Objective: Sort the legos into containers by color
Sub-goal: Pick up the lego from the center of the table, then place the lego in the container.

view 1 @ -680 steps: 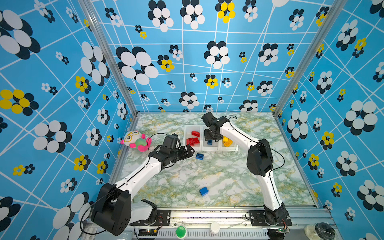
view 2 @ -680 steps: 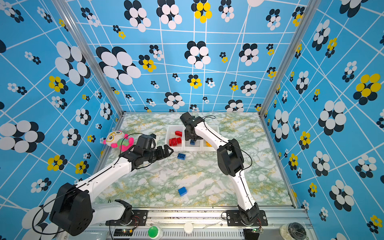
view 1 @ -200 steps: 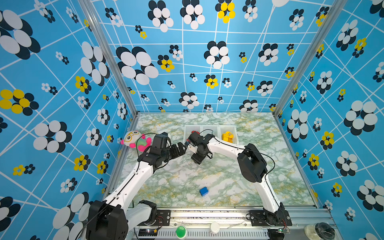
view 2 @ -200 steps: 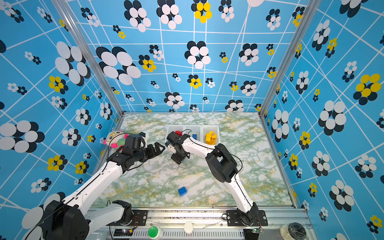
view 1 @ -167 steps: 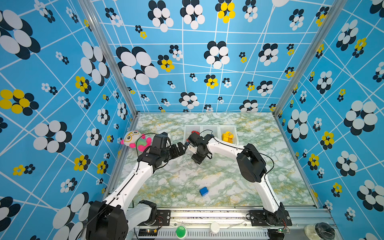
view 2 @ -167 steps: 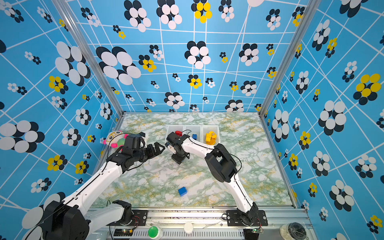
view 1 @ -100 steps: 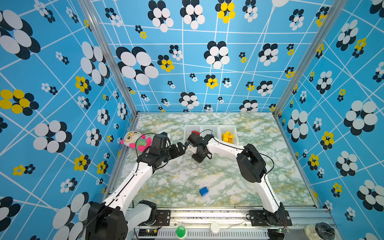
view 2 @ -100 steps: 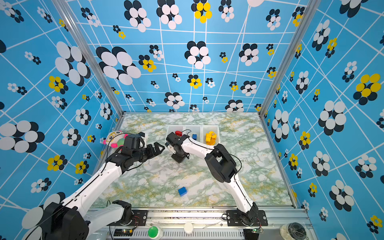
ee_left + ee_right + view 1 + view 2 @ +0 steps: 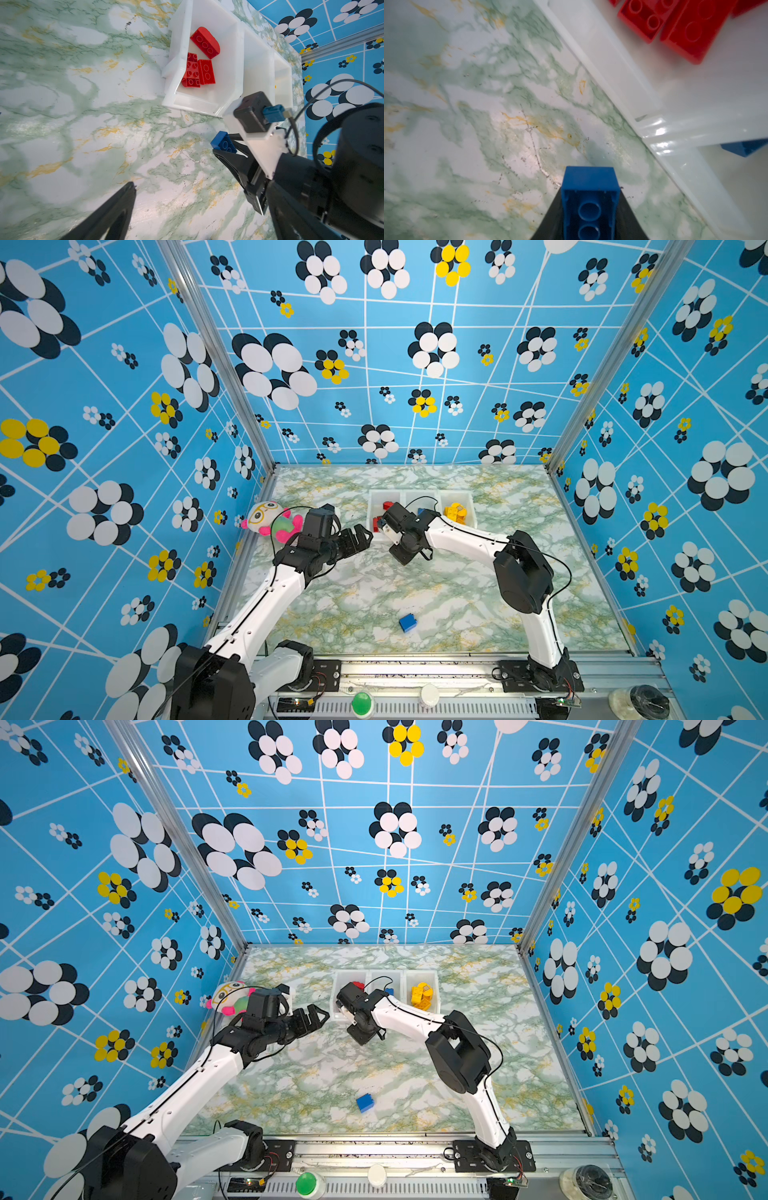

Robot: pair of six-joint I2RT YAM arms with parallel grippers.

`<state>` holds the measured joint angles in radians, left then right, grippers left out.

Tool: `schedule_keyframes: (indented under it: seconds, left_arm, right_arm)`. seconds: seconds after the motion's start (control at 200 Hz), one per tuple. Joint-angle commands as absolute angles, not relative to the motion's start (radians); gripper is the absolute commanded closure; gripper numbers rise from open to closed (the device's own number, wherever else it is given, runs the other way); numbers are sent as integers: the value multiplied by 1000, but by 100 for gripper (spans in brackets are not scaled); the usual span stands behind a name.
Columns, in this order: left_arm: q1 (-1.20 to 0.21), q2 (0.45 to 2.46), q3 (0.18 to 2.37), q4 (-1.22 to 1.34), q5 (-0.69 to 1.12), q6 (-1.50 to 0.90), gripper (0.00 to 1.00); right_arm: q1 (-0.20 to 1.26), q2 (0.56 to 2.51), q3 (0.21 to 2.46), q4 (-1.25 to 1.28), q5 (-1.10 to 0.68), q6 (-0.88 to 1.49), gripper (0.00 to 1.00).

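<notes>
My right pincer (image 9: 589,207) is clamped on a blue brick (image 9: 588,199), its hollow underside facing my wrist camera; the brick hangs just above the marble tabletop (image 9: 488,124), close beside the near corner of the white bins (image 9: 643,108). From my left wrist view the same blue brick (image 9: 223,143) shows its hollow underside between my right pincer's black fingers (image 9: 230,160), just short of the bin's front lip.

My left pincer (image 9: 357,537) stands wide and holds nothing; one of its fingers (image 9: 116,207) shows over bare marble, near the red bin's front.

The three bins sit in a row at the back of the tabletop; the left bin (image 9: 178,60) holds red bricks (image 9: 197,70), including one with a rounded end (image 9: 204,42); the right bin (image 9: 469,506) holds yellow bricks (image 9: 455,512); the middle bin (image 9: 384,979) is mostly hidden by my right arm, though a scrap of blue (image 9: 745,147) shows inside it.

A second blue brick (image 9: 408,622) lies alone on the tabletop, well apart from the bins, nearer the front rail; a pink-and-green plush toy (image 9: 272,520) rests by the left wall, behind my left arm.
</notes>
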<state>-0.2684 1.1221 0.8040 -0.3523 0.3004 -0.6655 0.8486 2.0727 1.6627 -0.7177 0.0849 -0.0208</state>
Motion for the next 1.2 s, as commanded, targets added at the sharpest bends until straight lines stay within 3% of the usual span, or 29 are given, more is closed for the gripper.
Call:
schedule_keyframes:
  seconds: [0.0, 0.54, 1.194]
  left_arm:
    - [-260, 1112, 785, -357, 321, -664, 1]
    - [-260, 1137, 788, -337, 336, -673, 1]
    - [-270, 1167, 787, -319, 344, -672, 1]
  right_arm:
    - [853, 2013, 1655, -697, 124, 27, 81]
    - [728, 2023, 1812, -772, 239, 155, 80]
    - [597, 2374, 2175, -857, 117, 395, 79]
